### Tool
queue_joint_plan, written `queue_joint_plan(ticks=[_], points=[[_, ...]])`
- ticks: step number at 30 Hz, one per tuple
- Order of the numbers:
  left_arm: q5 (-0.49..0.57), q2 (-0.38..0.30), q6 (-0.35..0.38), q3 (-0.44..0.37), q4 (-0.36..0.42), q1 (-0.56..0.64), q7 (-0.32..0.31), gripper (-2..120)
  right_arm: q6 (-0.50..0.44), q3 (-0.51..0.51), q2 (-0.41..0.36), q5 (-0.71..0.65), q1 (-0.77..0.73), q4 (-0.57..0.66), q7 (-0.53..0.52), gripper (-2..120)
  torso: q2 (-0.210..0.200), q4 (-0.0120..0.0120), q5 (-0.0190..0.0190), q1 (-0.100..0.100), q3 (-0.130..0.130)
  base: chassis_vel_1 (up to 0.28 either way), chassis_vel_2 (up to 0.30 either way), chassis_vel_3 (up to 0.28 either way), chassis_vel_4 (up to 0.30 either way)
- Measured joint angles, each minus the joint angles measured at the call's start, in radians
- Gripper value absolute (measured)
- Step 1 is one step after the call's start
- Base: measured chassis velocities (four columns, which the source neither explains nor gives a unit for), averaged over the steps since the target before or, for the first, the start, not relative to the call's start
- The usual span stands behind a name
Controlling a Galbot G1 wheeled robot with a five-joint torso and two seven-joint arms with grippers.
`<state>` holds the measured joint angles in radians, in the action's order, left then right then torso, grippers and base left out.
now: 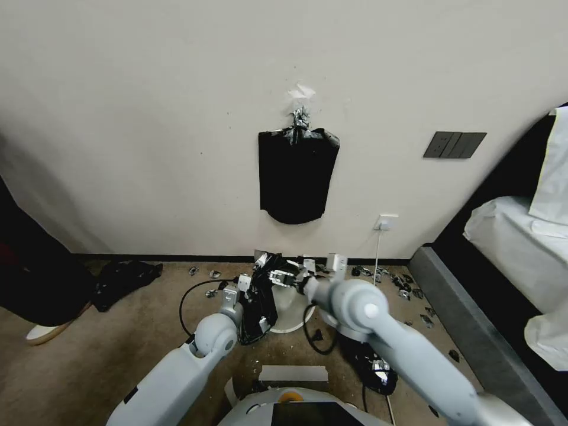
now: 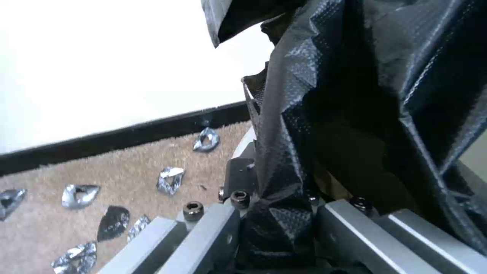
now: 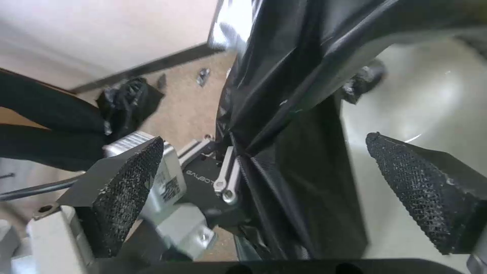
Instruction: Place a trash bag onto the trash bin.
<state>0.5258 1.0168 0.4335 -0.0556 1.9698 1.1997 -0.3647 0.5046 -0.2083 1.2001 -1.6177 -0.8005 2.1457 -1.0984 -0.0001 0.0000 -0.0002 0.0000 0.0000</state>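
Observation:
The trash bag [image 1: 260,296] is a crumpled glossy black film hanging over the left side of the trash bin [image 1: 291,310], a small cream-white bin on the carpet by the wall. My left gripper [image 1: 251,302] is shut on the trash bag; in the left wrist view the film [image 2: 284,152] is pinched between its fingers [image 2: 218,224]. My right gripper [image 1: 283,278] is open just above the bin's rim. Its textured pads [image 3: 127,182] stand wide apart on either side of a fold of the bag [image 3: 294,144]. The bin's pale inside [image 3: 431,95] shows behind that fold.
A flat black bundle [image 1: 297,174] hangs from a silvery clip on the wall. A black plastic heap [image 1: 124,275] lies at the left, another [image 1: 378,370] under my right arm. Silvery scraps [image 1: 408,290] litter the carpet. A bed [image 1: 515,236] closes off the right side.

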Motion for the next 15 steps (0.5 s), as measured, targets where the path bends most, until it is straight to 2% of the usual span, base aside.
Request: queue_joint_plan(ticks=[15], points=[[0.0, 0.007, -0.009, -0.002, 0.001, -0.002, 0.006, 0, -0.017, -0.059, 0.038, 0.09, 0.034, -0.079, -0.007, 99, 0.0, -0.0001, 0.0001, 0.0, 0.0, 0.0, 0.0, 0.0, 0.0]])
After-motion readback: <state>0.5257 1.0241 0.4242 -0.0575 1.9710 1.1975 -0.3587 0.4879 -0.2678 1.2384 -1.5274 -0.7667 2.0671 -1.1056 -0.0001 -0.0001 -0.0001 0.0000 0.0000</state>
